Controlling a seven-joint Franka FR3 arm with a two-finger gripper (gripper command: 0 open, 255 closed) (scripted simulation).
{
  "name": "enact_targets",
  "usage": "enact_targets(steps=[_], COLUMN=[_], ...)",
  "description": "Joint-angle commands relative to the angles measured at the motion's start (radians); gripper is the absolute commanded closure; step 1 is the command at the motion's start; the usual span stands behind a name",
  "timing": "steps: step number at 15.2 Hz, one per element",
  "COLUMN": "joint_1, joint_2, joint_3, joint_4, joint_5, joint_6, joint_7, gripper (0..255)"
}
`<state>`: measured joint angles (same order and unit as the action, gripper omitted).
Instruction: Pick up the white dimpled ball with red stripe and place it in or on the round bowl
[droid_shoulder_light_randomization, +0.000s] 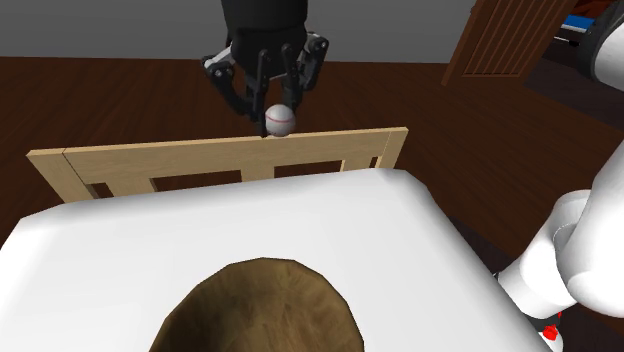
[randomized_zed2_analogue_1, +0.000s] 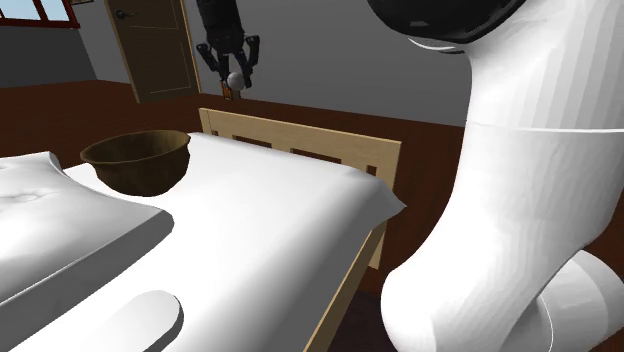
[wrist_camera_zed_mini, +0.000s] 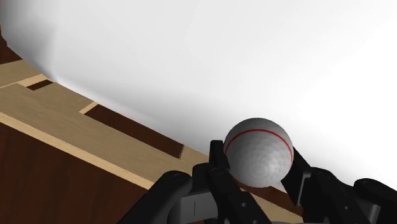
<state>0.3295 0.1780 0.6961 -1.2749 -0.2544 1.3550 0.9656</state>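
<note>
Clasping the white dimpled golf ball (droid_shoulder_light_randomization: 279, 121) (wrist_camera_zed_mini: 259, 153) between its two black fingers, the end effector (droid_shoulder_light_randomization: 279, 106) (randomized_zed2_analogue_1: 233, 72) hangs in the air above the pale wooden footboard (droid_shoulder_light_randomization: 220, 155) of the bed. The ball's red stripe faces the wrist camera. A round brown bowl (randomized_zed2_analogue_1: 140, 170) (wood-grained) sits on the white mattress (droid_shoulder_light_randomization: 230, 220), well apart from the ball.

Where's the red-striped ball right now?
In the shoulder view's upper middle, the ball is clasped in the pincer above the wooden bed rail, far from the brown bowl.
</note>
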Motion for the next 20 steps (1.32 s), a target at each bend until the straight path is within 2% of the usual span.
enact_targets(steps=[1,6,10,14,15,20], joint_1=[0.028,0.121,0.217,0.341,0.406,0.343], joint_2=[-0.003,0.03,0.084,0.164,0.207,0.152], joint_3=[0.017,0.063,0.096,0.116,0.121,0.126], joint_4=[-0.004,0.029,0.088,0.183,0.24,0.092], joint_5=[0.002,-0.018,-0.053,-0.107,-0.137,-0.09], joint_6=[-0.006,-0.037,-0.073,-0.122,-0.15,-0.048], joint_7=[0.047,0.175,0.283,0.391,0.436,0.436], gripper=[255,255,255,255,255,255])
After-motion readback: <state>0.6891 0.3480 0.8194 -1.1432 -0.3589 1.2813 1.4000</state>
